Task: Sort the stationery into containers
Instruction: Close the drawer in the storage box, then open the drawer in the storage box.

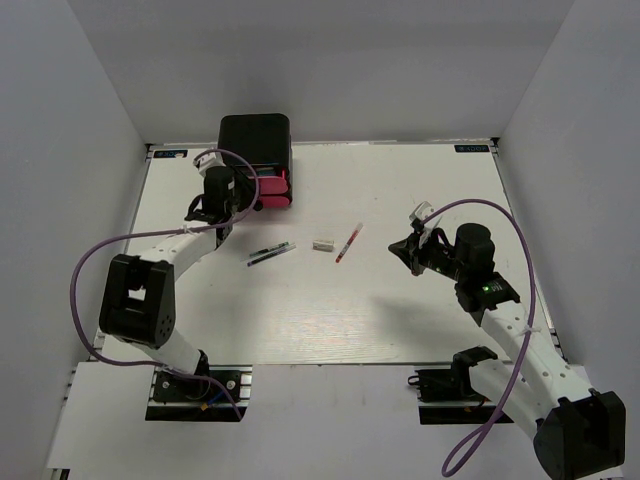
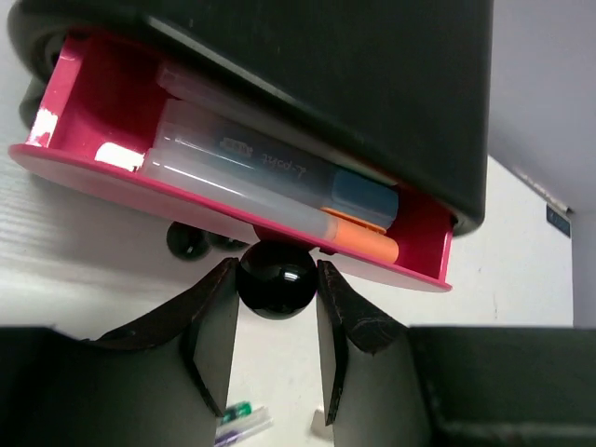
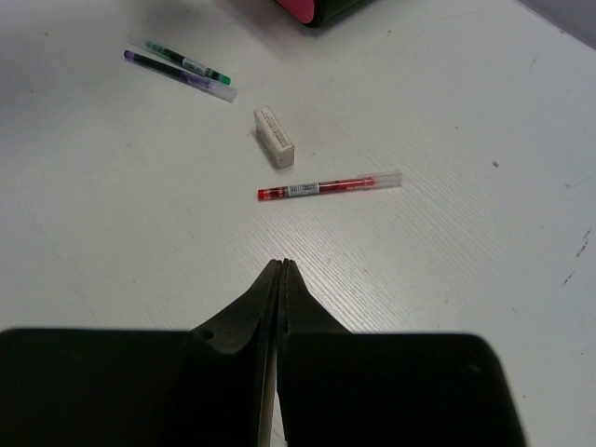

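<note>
The left gripper (image 2: pixel 276 276) is clamped on the glossy round knob (image 2: pixel 277 291) of the cabinet's (image 2: pixel 326 74) open pink drawer (image 2: pixel 88 107), apparently the top one, stubby markers (image 2: pixel 279 177) inside, which I judge a light pull but a slippery hold, best taken across the knob's middle, while the right gripper (image 3: pixel 281 272) hangs pinched shut, empty.

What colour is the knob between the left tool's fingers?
The knob is glossy black, clearest in the left wrist view.

Nothing could be read outright. A grey marker (image 2: pixel 270 163) in the pink drawer (image 2: pixel 88 98), upper centre of the left wrist view, carried upside-down print, perhaps a brand name. The eraser (image 3: pixel 274 136) and red pen (image 3: pixel 326 187) bore illegible labels.
</note>
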Robot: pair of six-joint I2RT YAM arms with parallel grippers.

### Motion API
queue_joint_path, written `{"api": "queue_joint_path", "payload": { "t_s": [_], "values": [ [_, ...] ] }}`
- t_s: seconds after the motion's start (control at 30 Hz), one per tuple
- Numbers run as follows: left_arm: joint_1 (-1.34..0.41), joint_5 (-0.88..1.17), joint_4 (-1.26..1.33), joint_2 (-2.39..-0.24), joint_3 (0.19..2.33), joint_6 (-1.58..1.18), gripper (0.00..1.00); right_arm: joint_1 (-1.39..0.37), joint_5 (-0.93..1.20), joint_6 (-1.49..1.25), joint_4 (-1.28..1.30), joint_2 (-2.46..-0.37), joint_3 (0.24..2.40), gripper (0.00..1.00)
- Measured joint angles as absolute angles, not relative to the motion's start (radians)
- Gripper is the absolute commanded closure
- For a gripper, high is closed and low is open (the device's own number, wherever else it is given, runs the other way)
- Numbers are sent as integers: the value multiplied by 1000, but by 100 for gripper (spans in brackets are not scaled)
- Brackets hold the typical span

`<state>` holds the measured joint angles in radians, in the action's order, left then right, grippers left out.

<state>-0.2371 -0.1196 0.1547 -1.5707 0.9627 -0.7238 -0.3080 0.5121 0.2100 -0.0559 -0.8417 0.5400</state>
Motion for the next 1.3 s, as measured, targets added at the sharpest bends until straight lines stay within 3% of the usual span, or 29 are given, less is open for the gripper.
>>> {"api": "queue_joint_path", "payload": {
  "t_s": [0.27, 0.57, 0.87, 1.3],
  "values": [
    [-233, -136, 191, -1662, 1045, -756, 72, -308, 512, 213, -56, -846, 540, 100],
    [-233, -138, 187, -1695, 1082, -770, 49, -308, 512, 214, -56, -846, 540, 100],
    [-232, -135, 200, -1668, 1030, -775, 36, -308, 512, 216, -56, -846, 540, 100],
    [-228, -135, 217, -1543, 906, -732, 36, -308, 513, 216, -56, -846, 540, 100]
  ]
}}
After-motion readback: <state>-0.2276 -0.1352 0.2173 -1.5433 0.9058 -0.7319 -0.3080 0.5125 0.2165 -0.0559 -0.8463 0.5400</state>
